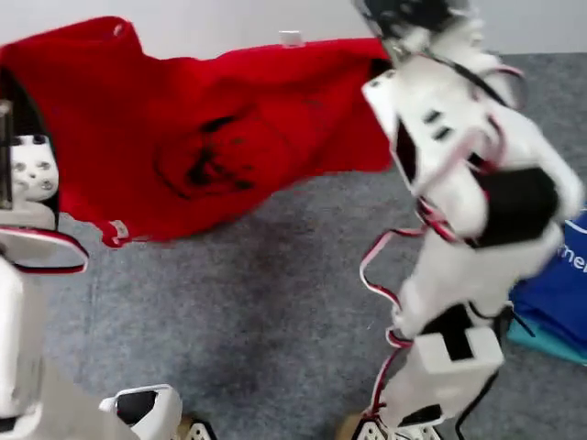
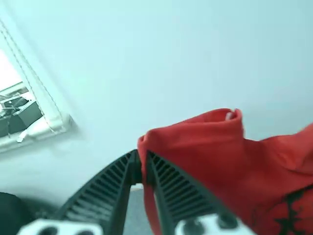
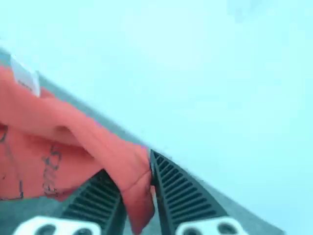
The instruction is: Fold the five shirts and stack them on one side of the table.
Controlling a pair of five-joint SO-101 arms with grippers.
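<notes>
A red shirt (image 1: 211,128) with a black print hangs spread in the air above the grey table (image 1: 266,312), held at both upper corners. My left gripper (image 2: 143,169) is shut on one corner of the red shirt (image 2: 220,156), at the far left of the high view. My right gripper (image 3: 142,181) is shut on the other corner of the red shirt (image 3: 58,142), at the top right of the high view. The shirt's lower edge droops toward the left arm (image 1: 27,211). Blue and teal folded shirts (image 1: 555,293) lie at the table's right edge.
The right arm (image 1: 468,211) stands tall over the right side of the table, with red and white cables (image 1: 385,275) looping beside it. A pale wall rises behind the table.
</notes>
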